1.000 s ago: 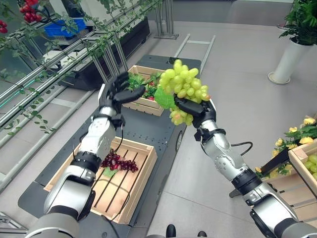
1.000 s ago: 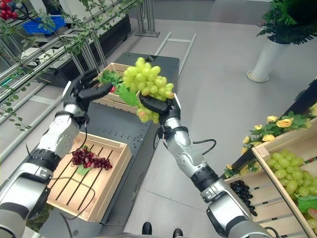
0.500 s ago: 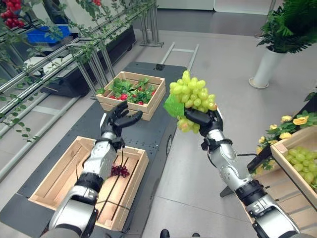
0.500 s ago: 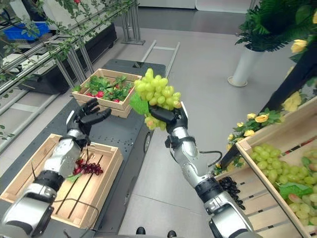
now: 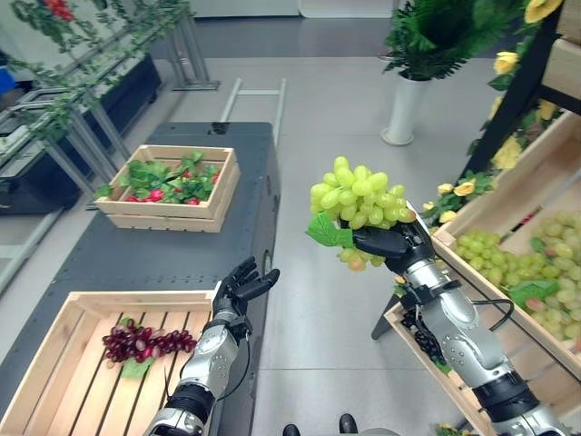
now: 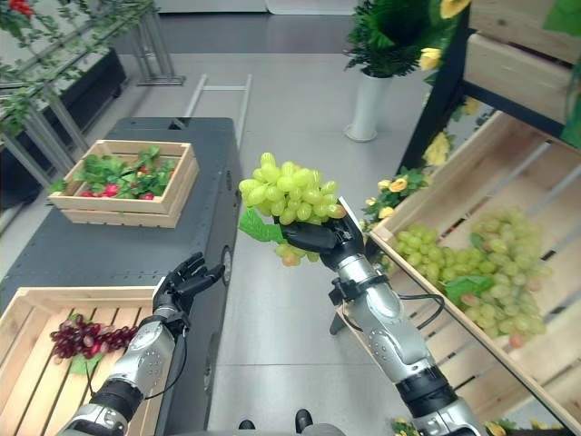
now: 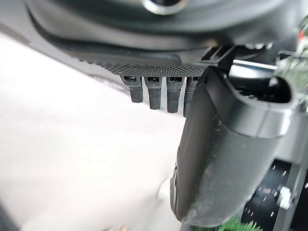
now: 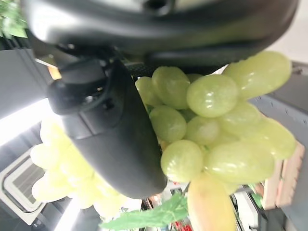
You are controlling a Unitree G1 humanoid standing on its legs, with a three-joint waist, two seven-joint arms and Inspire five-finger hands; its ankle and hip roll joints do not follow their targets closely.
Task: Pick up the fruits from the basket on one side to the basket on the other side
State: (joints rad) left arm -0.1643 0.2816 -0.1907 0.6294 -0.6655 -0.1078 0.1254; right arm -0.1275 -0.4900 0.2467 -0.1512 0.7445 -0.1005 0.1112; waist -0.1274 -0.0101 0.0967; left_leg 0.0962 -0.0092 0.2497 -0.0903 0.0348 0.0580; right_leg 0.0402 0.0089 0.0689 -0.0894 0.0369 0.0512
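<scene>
Right hand point(image 5: 399, 245): fingers point(image 6: 313, 238) curled under the green grape bunch point(image 5: 359, 200), held high over the floor between the dark surface point(image 5: 154, 245) and the slanted crate of green grapes point(image 6: 472, 263) on the right. Left hand point(image 5: 238, 286) hangs empty, fingers loosely spread, by the near crate point(image 5: 54, 363) holding dark grapes point(image 5: 145, 343). Far left sits a crate of leafy red fruit point(image 5: 168, 182).

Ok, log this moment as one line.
right hand: shut on bunch of green grapes, held over floor | left hand: open, empty | slanted wooden crate of green grapes: on right
</scene>
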